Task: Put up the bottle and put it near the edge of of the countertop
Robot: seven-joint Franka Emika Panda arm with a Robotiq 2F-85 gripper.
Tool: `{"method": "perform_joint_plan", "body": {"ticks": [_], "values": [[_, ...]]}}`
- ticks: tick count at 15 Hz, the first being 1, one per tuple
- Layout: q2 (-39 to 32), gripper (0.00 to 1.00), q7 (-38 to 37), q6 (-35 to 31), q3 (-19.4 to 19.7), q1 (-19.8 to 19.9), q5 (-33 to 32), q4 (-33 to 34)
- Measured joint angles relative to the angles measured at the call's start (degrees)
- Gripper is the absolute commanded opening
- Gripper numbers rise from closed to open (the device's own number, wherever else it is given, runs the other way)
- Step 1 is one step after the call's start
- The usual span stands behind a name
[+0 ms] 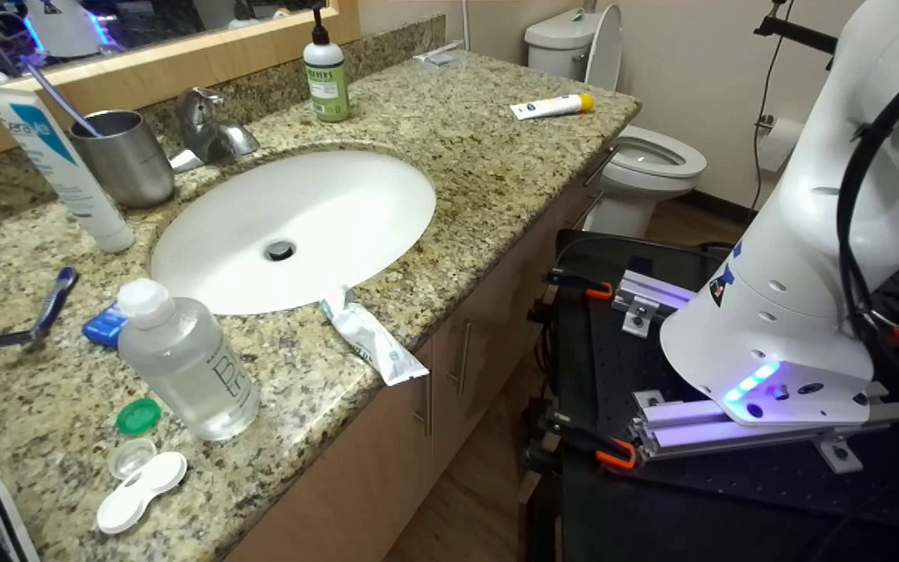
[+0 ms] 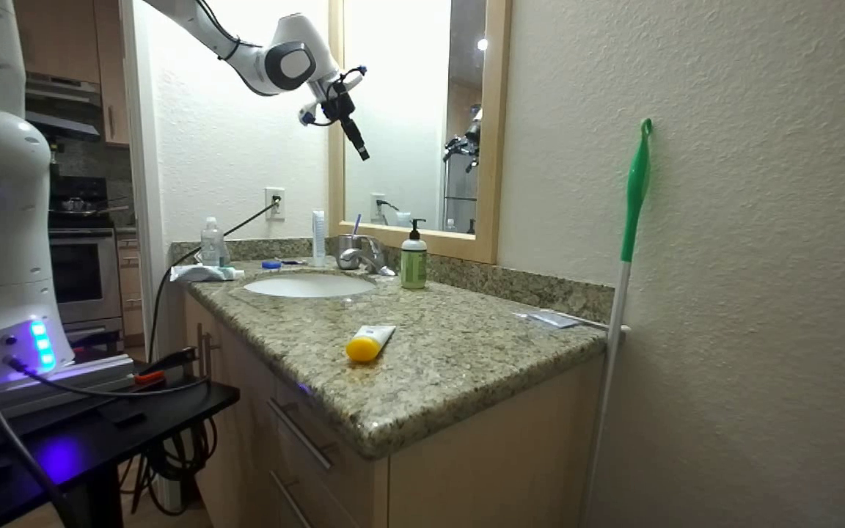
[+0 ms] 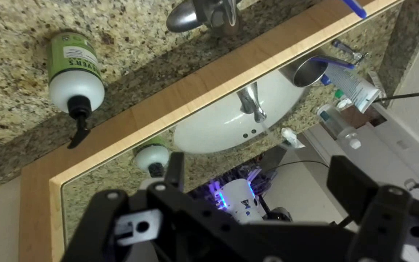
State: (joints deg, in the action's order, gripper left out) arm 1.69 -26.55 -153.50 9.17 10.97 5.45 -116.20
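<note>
The bottle is green with a white shoulder, a pale label and a black pump top. It stands upright on the speckled granite countertop, behind the sink and beside the faucet. It also shows in an exterior view, near the backsplash, and at the left of the wrist view. My gripper is high above the countertop, in front of the mirror, and apart from the bottle. In the wrist view my gripper has its fingers wide apart with nothing between them.
A white sink, faucet, metal cup and tall tube are nearby. A clear bottle and toothpaste tube lie near the front edge. A yellow-capped tube lies near the right end. The mirror is behind.
</note>
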Motion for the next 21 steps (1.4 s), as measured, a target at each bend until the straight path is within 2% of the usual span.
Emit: {"method": "perform_joint_plan", "body": {"ticks": [6,8,13,17,21], "values": [[-2.5,1.00,-3.3,-0.1,0.0,-0.8,-0.6,2.7],[-4.0,1.00,-6.9,-0.2,1.1,-0.6,-2.8,3.9],[-15.9,1.00,-16.3,-2.8,5.0,-0.1,-4.0,14.7],[-23.1,1.00,-25.1,8.0,7.2,-0.2,-2.4,23.7],[-24.9,1.00,-33.1,21.7,9.6,-0.1,-3.3,29.4]]}}
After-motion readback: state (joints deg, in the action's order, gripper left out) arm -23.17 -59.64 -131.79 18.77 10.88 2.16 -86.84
